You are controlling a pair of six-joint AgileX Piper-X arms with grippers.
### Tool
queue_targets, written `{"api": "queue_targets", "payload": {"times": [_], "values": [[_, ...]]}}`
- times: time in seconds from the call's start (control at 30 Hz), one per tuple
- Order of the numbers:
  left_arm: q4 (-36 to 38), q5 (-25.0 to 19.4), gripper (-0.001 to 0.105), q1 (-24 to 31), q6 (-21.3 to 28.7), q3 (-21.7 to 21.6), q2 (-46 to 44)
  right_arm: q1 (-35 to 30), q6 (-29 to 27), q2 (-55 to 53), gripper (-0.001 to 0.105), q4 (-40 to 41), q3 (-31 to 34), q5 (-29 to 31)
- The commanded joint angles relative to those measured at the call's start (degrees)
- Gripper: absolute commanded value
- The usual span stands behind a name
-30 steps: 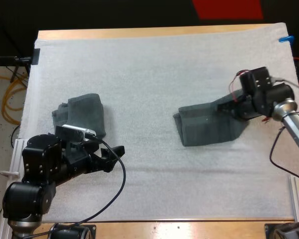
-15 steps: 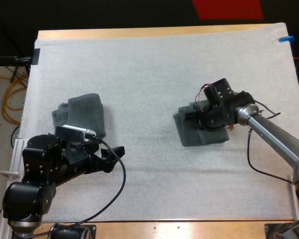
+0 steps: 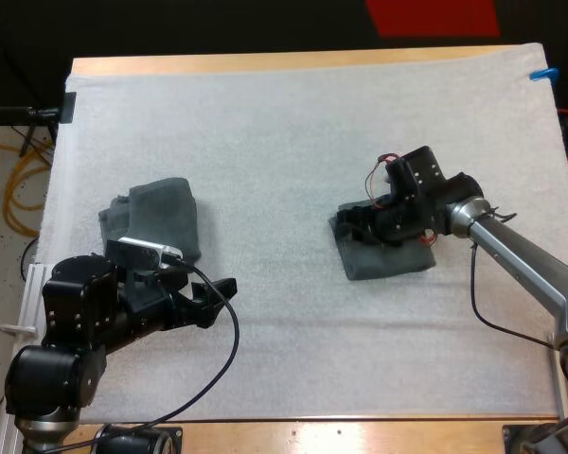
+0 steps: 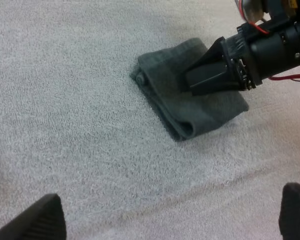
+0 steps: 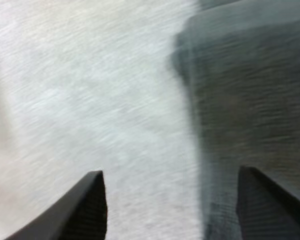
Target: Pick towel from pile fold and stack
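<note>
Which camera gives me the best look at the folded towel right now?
The left wrist view: the folded towel lies whole, its edges visible, with the right end effector over one end. In the high view the end effector covers part of it. The right wrist view catches one corner.

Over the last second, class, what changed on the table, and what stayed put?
The right gripper swept left, drawing the folded towel's right end over itself, and now hangs open above it. The left gripper, open, and the crumpled towel stayed put.

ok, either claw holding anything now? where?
Nothing. Both are open: the right claw sits over the folded towel at its edge, the left claw hangs over bare mat.
</note>
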Motion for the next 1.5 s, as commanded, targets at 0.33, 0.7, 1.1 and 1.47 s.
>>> {"api": "queue_targets", "payload": {"times": [0.33,0.7,1.1,1.47], "values": [[-2.9,0.8,0.082,-0.2,1.1,-0.3,0.1,0.2,-8.7,-15.5,0.056,4.0,-0.4,1.9],[-15.2,4.3,0.089,-7.4,-11.3,-0.3,13.4,0.2,-19.0,-38.5,0.056,9.4,-0.4,25.0],[-31.2,-6.6,0.089,-25.6,-22.3,-7.8,40.6,0.2,-19.3,-52.8,0.056,19.6,-0.4,28.8],[-33.2,-4.8,0.083,-28.3,-28.6,-18.4,61.4,0.2,-19.1,-56.6,0.056,24.5,-0.4,32.4]]}}
